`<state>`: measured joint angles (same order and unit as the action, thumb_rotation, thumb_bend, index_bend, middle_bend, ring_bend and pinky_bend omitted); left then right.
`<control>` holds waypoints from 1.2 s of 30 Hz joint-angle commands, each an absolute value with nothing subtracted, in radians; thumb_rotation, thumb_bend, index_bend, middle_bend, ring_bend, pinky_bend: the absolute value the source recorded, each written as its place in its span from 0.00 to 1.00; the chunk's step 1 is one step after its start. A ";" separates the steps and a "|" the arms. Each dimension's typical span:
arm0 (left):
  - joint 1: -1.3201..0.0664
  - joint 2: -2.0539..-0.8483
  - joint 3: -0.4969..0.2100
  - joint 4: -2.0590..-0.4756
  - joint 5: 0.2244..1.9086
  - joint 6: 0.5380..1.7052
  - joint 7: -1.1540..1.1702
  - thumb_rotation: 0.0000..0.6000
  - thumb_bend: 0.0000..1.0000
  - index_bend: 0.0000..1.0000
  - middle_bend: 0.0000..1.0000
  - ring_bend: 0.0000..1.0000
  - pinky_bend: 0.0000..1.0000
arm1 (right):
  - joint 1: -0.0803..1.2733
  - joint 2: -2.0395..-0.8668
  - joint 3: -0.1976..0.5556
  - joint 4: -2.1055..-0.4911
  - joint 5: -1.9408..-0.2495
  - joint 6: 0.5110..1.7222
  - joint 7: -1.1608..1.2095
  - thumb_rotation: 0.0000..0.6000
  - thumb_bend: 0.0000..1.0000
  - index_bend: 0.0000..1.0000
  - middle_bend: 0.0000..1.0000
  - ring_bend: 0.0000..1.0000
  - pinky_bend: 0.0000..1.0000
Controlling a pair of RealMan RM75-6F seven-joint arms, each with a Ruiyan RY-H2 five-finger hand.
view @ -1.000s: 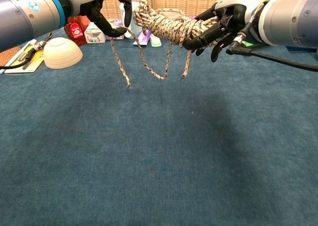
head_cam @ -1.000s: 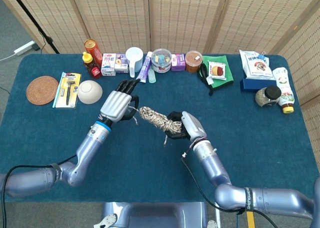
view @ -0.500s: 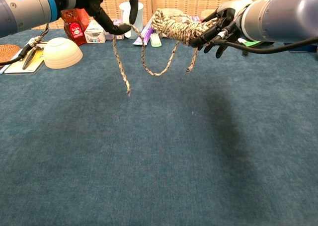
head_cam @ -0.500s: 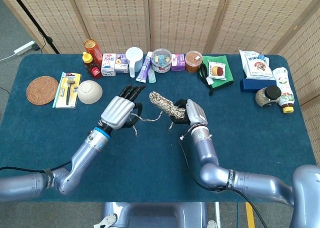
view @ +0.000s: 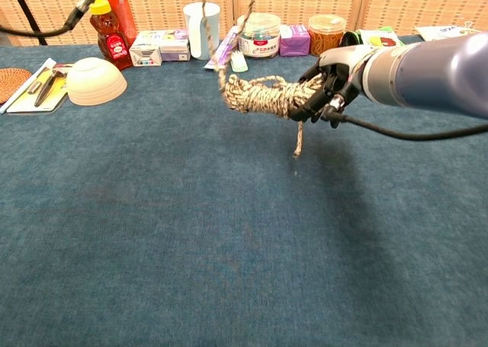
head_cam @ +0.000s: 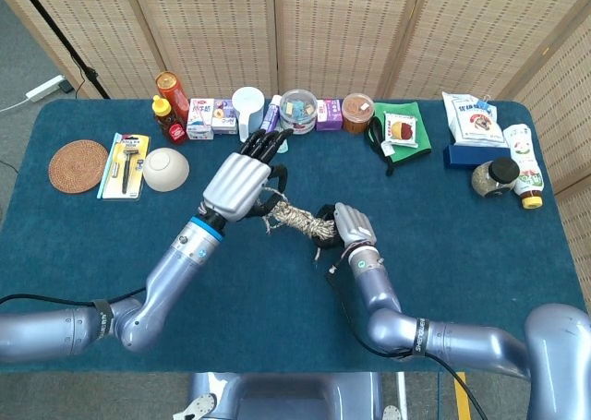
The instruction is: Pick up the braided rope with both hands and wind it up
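Your right hand (view: 332,80) holds the wound bundle of the braided rope (view: 267,97) above the middle of the table (head_cam: 480,226), fingers wrapped round the bundle's right end. In the chest view a short tail hangs from the bundle near that hand, clear of the cloth. Your left hand (head_cam: 242,182) only shows in the head view; the chest view cuts it off at the top edge, and you just see two rope strands running up out of frame from the bundle's left end. In the head view the left hand's back faces the camera and its fingertips are in plain sight; the strands drawn up to it show that it's holding the rope. The head view also shows the bundle's left end beside that hand. Along the far edge sit a white cup (view: 201,17), a lidded jar (view: 262,34) and a sauce bottle (view: 107,33); a white bowl (view: 96,81) lies upside down toward the left edge.
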<state>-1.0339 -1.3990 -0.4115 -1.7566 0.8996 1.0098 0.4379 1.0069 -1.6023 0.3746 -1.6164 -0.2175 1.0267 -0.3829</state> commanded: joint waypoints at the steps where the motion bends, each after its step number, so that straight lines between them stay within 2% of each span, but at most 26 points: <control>1: -1.063 -1.398 -0.438 -1.768 0.857 0.999 0.437 1.00 0.37 0.57 0.00 0.00 0.00 | 1.003 -1.613 0.358 -1.610 -0.238 1.024 -0.393 1.00 0.86 0.67 0.57 0.45 0.60; 9: -1.139 -1.420 -0.462 -1.756 0.749 1.012 0.501 1.00 0.37 0.57 0.00 0.00 0.00 | 0.983 -1.622 0.324 -1.625 -0.311 0.995 -0.385 1.00 0.86 0.67 0.57 0.46 0.60; 17: -1.193 -1.479 -0.451 -1.651 0.666 1.013 0.514 1.00 0.37 0.57 0.00 0.00 0.00 | 0.948 -1.563 0.299 -1.721 -0.402 0.918 -0.344 1.00 0.86 0.67 0.57 0.46 0.60; 29: -1.195 -1.520 -0.402 -1.539 0.659 0.986 0.475 1.00 0.37 0.57 0.00 0.00 0.00 | 0.883 -1.406 0.341 -1.898 -0.483 0.728 -0.148 1.00 0.86 0.67 0.57 0.46 0.60; 36: -1.178 -1.547 -0.368 -1.478 0.662 0.965 0.447 1.00 0.37 0.57 0.00 0.00 0.00 | 0.860 -1.337 0.367 -1.959 -0.547 0.680 -0.050 1.00 0.86 0.67 0.57 0.46 0.60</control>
